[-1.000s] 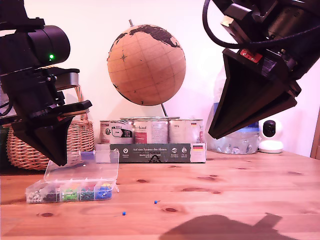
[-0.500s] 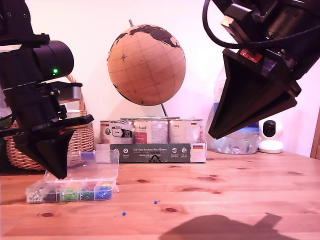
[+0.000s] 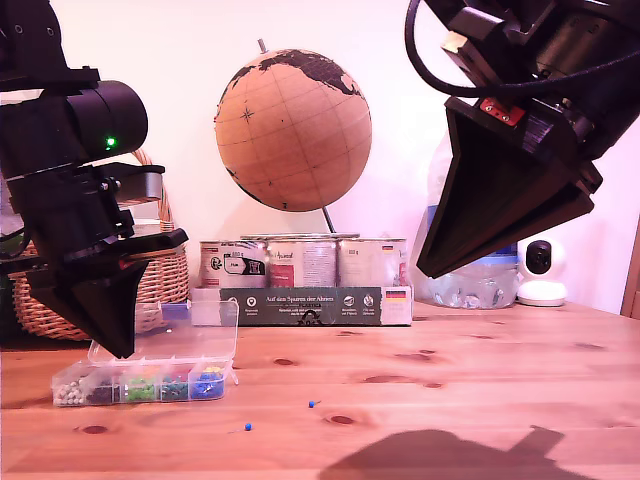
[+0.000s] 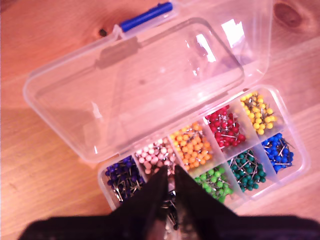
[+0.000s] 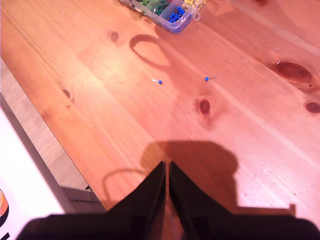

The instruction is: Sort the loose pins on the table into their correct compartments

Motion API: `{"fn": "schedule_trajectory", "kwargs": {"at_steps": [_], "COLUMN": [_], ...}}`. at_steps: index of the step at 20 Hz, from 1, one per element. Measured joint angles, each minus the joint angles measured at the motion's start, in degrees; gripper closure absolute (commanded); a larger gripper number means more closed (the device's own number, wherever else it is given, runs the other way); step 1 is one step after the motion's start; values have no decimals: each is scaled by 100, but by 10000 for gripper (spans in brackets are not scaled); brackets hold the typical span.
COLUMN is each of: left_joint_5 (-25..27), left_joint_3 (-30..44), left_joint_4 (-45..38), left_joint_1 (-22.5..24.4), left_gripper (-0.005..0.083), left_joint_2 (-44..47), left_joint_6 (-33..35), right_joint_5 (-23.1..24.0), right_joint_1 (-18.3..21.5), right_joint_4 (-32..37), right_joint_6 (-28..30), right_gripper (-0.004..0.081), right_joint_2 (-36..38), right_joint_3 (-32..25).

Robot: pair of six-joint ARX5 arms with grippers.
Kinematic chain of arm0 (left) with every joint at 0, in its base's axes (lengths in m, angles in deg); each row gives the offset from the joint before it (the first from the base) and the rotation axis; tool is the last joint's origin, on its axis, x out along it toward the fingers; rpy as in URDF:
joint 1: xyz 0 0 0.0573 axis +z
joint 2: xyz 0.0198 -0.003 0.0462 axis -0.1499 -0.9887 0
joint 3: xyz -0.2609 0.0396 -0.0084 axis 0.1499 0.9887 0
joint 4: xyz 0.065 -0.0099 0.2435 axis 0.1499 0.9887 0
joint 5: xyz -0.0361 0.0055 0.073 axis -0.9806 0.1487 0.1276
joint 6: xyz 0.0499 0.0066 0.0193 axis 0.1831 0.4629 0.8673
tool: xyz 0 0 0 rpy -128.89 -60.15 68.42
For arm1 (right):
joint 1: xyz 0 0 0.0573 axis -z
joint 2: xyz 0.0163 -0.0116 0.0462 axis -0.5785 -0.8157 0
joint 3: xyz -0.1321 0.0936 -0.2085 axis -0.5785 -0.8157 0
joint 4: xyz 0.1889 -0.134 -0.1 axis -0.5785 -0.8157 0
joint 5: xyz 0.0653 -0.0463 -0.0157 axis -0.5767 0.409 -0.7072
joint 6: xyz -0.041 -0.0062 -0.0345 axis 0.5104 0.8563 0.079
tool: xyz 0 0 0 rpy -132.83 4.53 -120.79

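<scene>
exterior view shows my first tool [image 3: 115, 345] hanging point-down over the clear box [image 3: 140, 385] at that view's left, its tip just above the row of compartments [image 3: 140, 388]. my second tool [image 3: 430, 268] hangs high at that view's right, tilted, well above the bench [image 3: 480, 400] and far from the box. two blue pins lie loose on the bench: one [image 3: 312, 404] near the middle and another [image 3: 248, 426] nearer the camera, apart from each other and from the box.

first wrist view looks straight down into the box, which the exterior view sees only side-on: the lid [image 4: 145, 80] lies open flat, and the sections hold purple, pink, orange, red, yellow, green, teal and blue pins. my first tool [image 4: 170, 182] has its fingers nearly pressed together, a thin slit between them; whether they pinch a pin i cannot tell.

second wrist view shows my second tool [image 5: 166, 172] pressed almost shut on nothing, high over bare wood, with both blue pins [image 5: 160, 82] [image 5: 206, 79] and a corner of the box [image 5: 172, 15] far off.
</scene>
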State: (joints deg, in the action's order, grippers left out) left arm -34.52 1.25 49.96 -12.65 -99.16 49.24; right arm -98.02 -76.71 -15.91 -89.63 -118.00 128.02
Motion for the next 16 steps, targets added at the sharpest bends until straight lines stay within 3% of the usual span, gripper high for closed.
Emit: {"fn": "schedule_trajectory", "kwargs": {"at_steps": [7,10,16], "left_joint_5": [0,-2,-68], "left_joint_3": [0,0,0], "left_joint_4": [9,31,378], "left_joint_1": [0,0,-68], "left_gripper": [725,794,794], "left_joint_2": [0,0,448], "left_joint_6": [-2,-2,-2], "right_joint_5": [0,0,-2], "right_joint_1": [0,0,0], "right_joint_4": [0,0,0], "right_joint_6": [0,0,-2], "right_gripper": [782,782,782], "right_joint_2": [0,0,0], "right_joint_3": [0,0,0]}}
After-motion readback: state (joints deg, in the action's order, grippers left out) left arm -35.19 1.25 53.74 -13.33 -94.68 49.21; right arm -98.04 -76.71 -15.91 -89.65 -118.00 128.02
